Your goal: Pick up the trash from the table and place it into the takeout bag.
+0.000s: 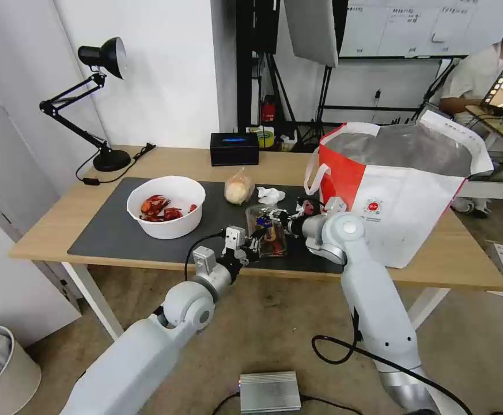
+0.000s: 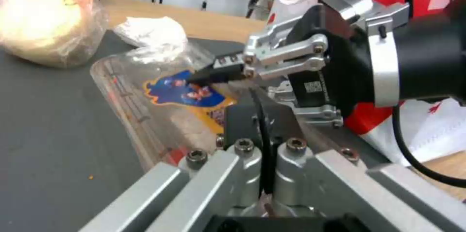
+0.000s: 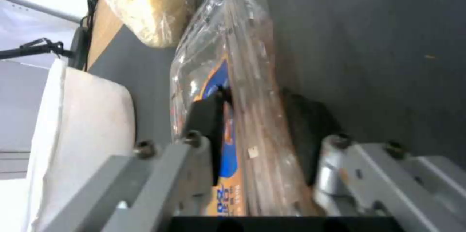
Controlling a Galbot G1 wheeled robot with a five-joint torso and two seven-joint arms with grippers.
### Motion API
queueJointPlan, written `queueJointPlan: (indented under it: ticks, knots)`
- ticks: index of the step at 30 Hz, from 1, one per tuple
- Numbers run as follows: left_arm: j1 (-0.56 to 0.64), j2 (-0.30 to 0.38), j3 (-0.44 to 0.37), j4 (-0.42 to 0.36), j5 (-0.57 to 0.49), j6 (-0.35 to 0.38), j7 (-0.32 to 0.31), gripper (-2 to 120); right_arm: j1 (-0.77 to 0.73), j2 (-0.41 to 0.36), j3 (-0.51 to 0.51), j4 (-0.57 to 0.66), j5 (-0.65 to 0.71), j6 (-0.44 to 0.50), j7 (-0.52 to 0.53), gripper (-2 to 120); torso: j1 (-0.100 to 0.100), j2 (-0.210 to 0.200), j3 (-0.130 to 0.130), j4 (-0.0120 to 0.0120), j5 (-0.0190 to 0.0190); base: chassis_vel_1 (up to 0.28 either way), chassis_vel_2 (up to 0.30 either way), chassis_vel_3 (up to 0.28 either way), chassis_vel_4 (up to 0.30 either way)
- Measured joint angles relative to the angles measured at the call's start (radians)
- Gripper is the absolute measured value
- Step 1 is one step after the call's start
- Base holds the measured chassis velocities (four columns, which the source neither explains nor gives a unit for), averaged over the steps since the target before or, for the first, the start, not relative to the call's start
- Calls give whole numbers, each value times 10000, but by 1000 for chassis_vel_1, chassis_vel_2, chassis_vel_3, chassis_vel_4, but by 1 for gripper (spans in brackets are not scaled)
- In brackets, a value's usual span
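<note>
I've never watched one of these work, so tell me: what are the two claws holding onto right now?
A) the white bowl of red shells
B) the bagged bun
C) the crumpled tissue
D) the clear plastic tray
D: the right gripper has its fingers around the clear plastic clamshell tray, and the left gripper is shut at the tray's near edge.

Bowl (image 1: 166, 206): one, white, at nine o'clock on the mat
Clamshell tray (image 1: 267, 230): one, clear, centre
Bagged bun (image 1: 238, 188): one, at twelve o'clock of the tray
Tissue (image 1: 270, 195): one
Takeout bag (image 1: 398, 190): one, at three o'clock
Black box (image 1: 234, 148): one
Desk lamp (image 1: 93, 104): one
Grippers: two
</note>
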Motion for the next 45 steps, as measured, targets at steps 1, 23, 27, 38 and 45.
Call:
queueJointPlan:
  ticks: [1,23,27,38,45]
  knots:
    - [0,0,0,0,0,0,0,0,0,0,0,0,0,0,0,27,0,0,0,0,0,0,0,0,0]
    - [314,245,-699,-181,-42,-149,242,0,-111,39,51,68,6,10,106,0,0,0,0,0,-1,0,0,0,0]
    - [324,322,-846,-184,-42,-162,263,0,-147,36,51,90,5,10,98,0,0,0,-1,0,-1,0,0,0,0]
    - [1207,899,-1713,-656,-2,-299,431,0,-213,23,81,293,-1,9,-105,0,0,0,0,0,-2,0,0,0,0]
    - [2400,1077,-2501,-1368,366,-378,496,12,-483,-108,114,806,-20,21,-336,0,0,1,0,0,-1,0,0,0,0]
